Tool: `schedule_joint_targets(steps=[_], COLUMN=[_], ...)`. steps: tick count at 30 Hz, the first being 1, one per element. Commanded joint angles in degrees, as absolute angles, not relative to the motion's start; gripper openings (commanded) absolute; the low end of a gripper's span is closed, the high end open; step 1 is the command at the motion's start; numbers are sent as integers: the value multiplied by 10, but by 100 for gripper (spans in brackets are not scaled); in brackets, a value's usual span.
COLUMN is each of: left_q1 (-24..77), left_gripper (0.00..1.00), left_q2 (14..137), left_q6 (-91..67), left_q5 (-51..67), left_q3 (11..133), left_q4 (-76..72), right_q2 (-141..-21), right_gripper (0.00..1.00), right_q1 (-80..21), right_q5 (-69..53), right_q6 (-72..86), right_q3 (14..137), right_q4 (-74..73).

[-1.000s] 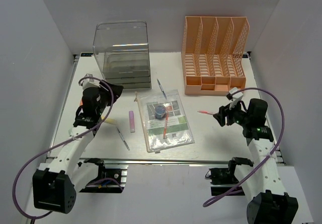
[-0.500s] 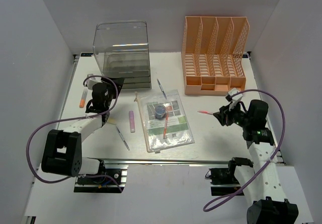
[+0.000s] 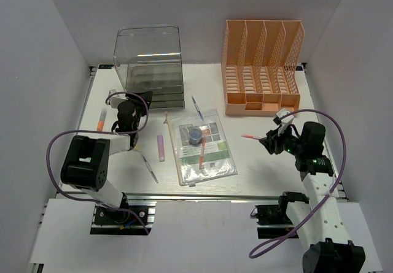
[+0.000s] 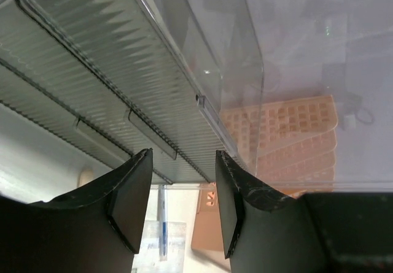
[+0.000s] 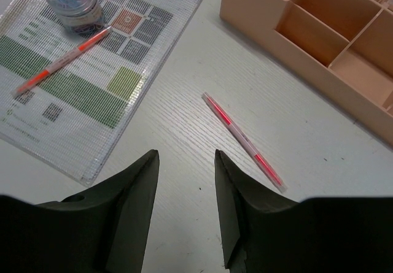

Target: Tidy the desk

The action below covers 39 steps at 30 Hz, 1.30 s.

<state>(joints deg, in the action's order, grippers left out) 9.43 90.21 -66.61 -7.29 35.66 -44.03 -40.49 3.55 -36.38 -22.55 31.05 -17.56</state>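
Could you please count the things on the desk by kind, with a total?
Organisers: 2, clear drawer box, orange file rack
Mesh pouch: 1
Paper-clip jar: 1
Pens and markers: 7, orange marker, yellow marker, purple marker, grey pen, blue pen, red pen, pink pen
Wooden stick: 1
Total: 12

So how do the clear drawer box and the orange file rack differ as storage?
The drawer box is see-through grey plastic; the file rack is opaque orange with lattice walls. The drawer box has stacked drawers that look shut; the file rack has upright slots open on top. The drawer box stands back left, the file rack back right. Both sit at the far edge of the desk.
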Motion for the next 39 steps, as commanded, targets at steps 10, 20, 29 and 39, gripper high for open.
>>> schedule_joint_targets(steps=[10,20,29,39], left_q1=[92,92,92,92], left_gripper=[54,49,33,15], left_q2=[933,970,979,963], left_q6=[-690,-717,-736,-739], left_q5=[-98,-113,-118,-98], left_q3=[400,420,423,412], left_q4=[-519,-518,-540,-585], right_q2=[-404,-396,-396,-394], right_gripper=[47,47,47,47], right_q1=[31,29,29,28], right_q5=[-368,-367,-368,-371], right_q6=[-236,-236,-238,-240], right_q3=[309,309,309,308], right_q4=[-159,-159,-161,-162])
